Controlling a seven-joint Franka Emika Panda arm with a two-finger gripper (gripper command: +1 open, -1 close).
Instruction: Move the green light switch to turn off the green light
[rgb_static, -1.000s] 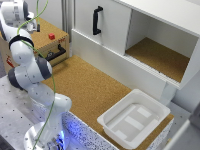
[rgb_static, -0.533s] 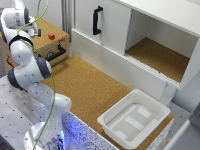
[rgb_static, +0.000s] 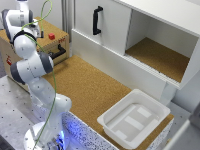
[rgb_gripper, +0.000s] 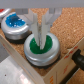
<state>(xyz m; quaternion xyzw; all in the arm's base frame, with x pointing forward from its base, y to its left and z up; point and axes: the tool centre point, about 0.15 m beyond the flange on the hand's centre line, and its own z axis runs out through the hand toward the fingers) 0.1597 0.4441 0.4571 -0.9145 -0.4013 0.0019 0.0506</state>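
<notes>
**Fingers down on the green dome, switch not in sight**

In the wrist view we see the green light (rgb_gripper: 41, 46), a round green dome in a metal collar, directly under the claw (rgb_gripper: 41, 31). The two pale fingertips (rgb_gripper: 35, 36) stand close together, touching the dome's upper face. We cannot tell whether they are pinching something small between them or merely pressed near each other, since nothing gripped shows in the narrow gap.

The green light switch itself we cannot pick out (it may be hidden beneath the fingers, or lie outside this view), so its heading and long axis cannot be read. The dome is round and faces up toward the claw, with no long axis of its own.

Just beside the claw, touching collars with the green unit, sits a blue light (rgb_gripper: 16, 22). Both are set in a wooden box (rgb_static: 56, 41) topped with cork, which carries a red button (rgb_static: 51, 36) in the exterior view.

The risks, as we judge them:
- pushing on the dome instead of the switch, which would leave the light on;
- sliding off the curved surface and knocking the blue neighbour;
- pressing too hard into the collar and shifting the box.
</notes>
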